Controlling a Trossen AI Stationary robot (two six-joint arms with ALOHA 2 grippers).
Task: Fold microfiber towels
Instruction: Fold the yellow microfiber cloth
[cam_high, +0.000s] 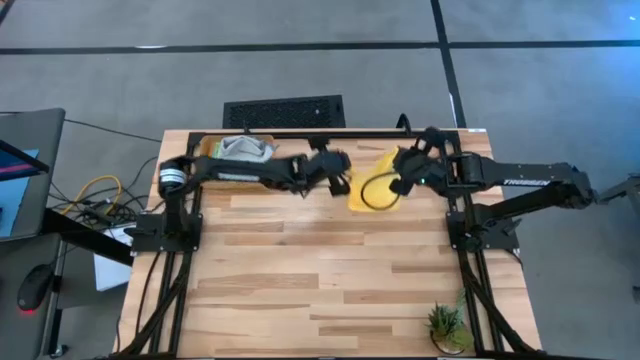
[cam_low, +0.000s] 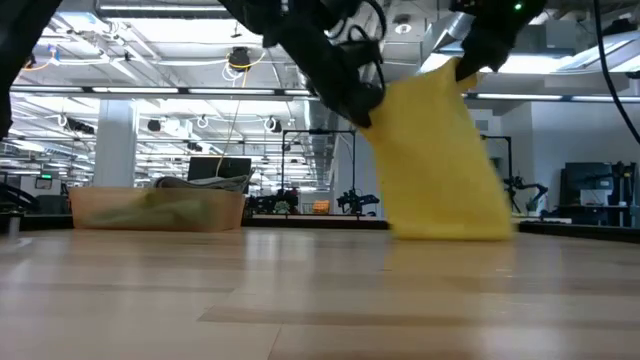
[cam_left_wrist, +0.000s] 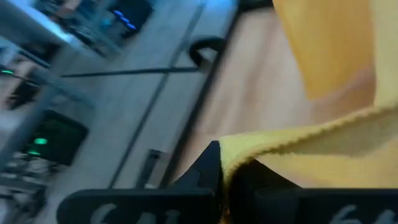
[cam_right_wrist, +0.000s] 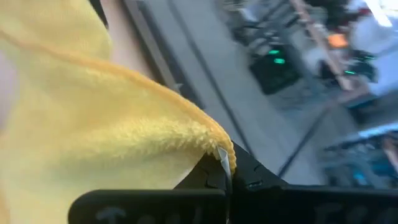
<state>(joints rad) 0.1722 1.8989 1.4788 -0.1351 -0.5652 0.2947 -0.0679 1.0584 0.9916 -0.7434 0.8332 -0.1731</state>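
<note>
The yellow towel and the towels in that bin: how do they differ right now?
The yellow towel hangs in the air, lower edge near the table; the binned towels lie heaped in the bin. The yellow one is pinched by the left gripper and right gripper; nothing touches the binned ones. The yellow one is spread out, while those are bunched. Both sit toward the table's far edge.

Grey floor (cam_high: 300, 70) (black seams), ceiling lights (cam_low: 238, 58)

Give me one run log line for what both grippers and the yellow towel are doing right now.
left gripper: shut on yellow microfiber towel edge | right gripper: shut on other edge | towel: lifted, hanging, bottom near wooden table
</note>
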